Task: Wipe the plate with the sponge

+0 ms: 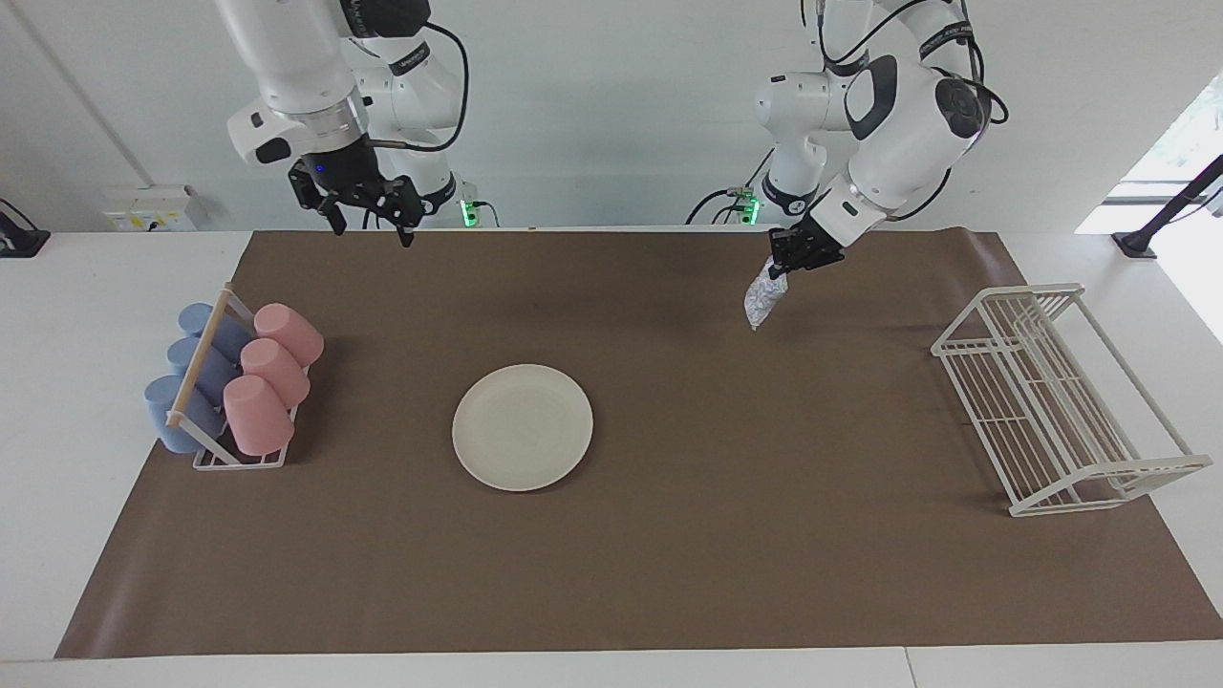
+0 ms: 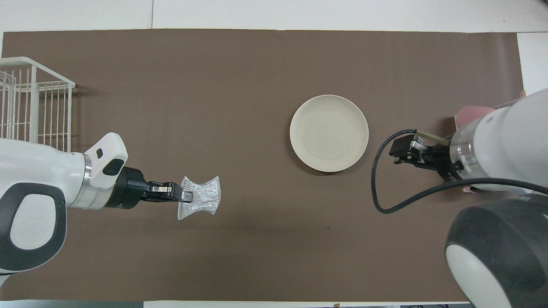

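The left gripper [image 1: 782, 269] is clenched on one edge of the sponge [image 1: 764, 299], which hangs in the air over the brown mat [image 1: 726, 535] toward the left arm's end. The right gripper [image 1: 368, 232] is up over the mat toward the cup rack, fingers spread and empty. The plate [image 1: 523, 427] lies flat mid-mat, beside the cup rack [image 1: 234, 457]

Plate [image 1: 523, 427] cream-white. Sponge [image 2: 201, 197] silvery-grey, sparkly. Mat [image 1: 669, 573] brown, table [image 1: 57, 382] white. Cups [image 1: 272, 375] pink and blue. Rack [image 1: 1061, 397] white wire.
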`<act>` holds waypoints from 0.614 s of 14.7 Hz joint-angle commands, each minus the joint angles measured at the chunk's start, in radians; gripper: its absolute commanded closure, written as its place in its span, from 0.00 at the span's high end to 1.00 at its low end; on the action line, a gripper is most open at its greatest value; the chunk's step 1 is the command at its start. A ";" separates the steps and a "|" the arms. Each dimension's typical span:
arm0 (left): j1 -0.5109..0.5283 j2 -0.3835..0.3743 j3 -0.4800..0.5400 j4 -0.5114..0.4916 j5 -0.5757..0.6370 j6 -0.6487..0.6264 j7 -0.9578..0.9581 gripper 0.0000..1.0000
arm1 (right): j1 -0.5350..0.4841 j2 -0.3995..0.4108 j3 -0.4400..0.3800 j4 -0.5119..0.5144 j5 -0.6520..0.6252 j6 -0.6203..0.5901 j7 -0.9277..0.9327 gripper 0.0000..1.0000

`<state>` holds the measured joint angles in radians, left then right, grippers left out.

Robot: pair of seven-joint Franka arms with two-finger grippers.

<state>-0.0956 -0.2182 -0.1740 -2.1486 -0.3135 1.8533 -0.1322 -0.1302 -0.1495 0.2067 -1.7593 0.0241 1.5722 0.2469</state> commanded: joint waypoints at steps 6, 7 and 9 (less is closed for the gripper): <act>-0.041 0.124 -0.012 0.251 0.520 -0.198 -0.253 0.00 | 0.011 0.042 -0.083 0.026 -0.015 0.028 -0.296 1.00; -0.041 0.155 -0.012 0.301 0.601 -0.241 -0.254 0.00 | 0.082 0.082 -0.178 0.090 -0.015 0.002 -0.297 1.00; -0.047 0.212 -0.015 0.360 0.779 -0.299 -0.265 0.00 | 0.104 0.134 -0.231 0.168 -0.003 -0.061 -0.302 1.00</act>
<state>-0.1265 -0.0976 -0.1887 -1.8918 0.3232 1.6336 -0.3660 -0.0558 -0.0917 0.0326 -1.7020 0.0239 1.5747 -0.0249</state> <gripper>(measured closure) 0.960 0.000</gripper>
